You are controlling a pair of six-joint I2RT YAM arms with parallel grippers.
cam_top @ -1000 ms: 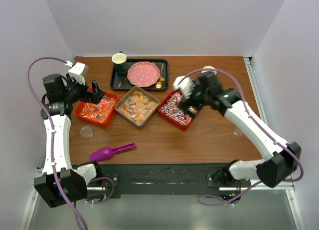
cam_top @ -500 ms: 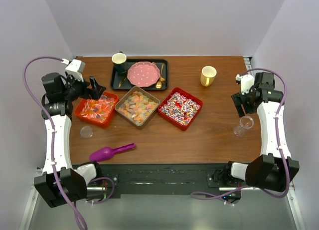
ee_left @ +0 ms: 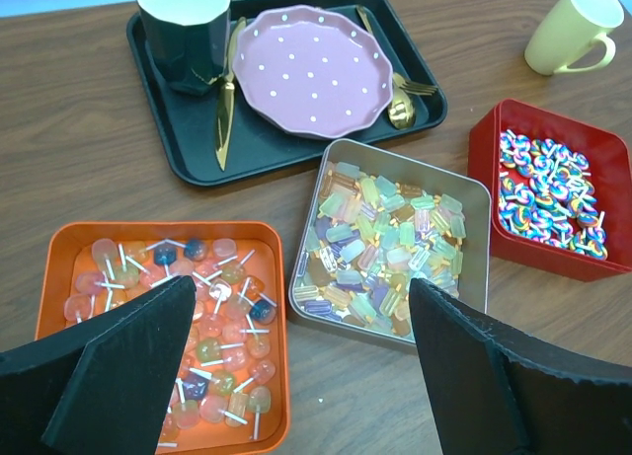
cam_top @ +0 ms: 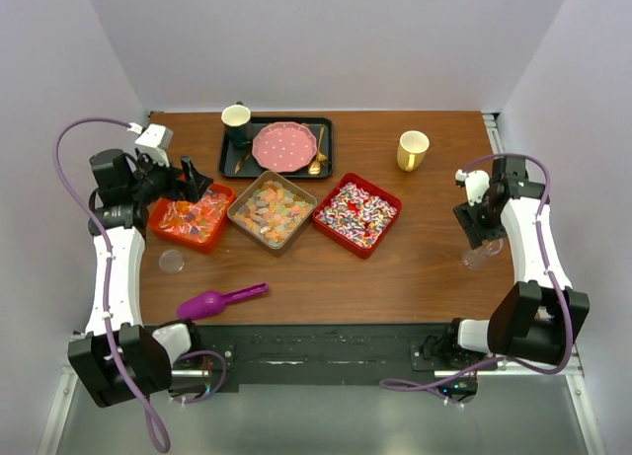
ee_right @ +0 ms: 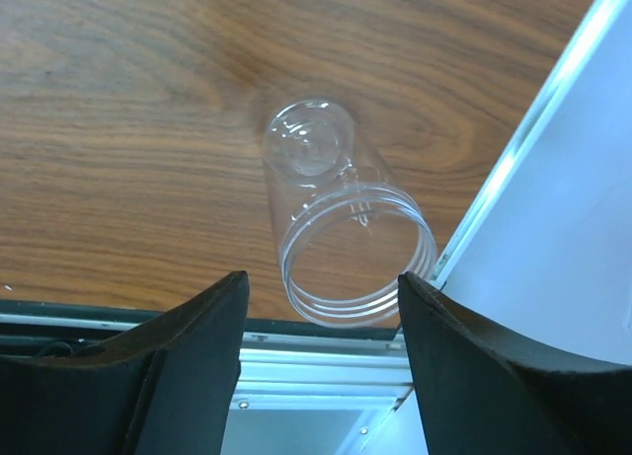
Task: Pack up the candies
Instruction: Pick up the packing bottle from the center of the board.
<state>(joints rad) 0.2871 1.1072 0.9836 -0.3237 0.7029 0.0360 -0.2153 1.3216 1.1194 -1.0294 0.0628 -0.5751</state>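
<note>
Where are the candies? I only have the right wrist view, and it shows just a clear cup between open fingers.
Observer: To the left of that clear cup, mid-table, three containers stand in a row: an orange tray, a metal tin and a red tray, each filled with candies.
Operator: What is the left arm doing?
Observer: The left gripper hangs open over the far side of the orange tray, holding nothing.
Operator: Is there any tool for scooping?
Observer: A purple scoop lies untouched near the front edge, left of centre.
</note>
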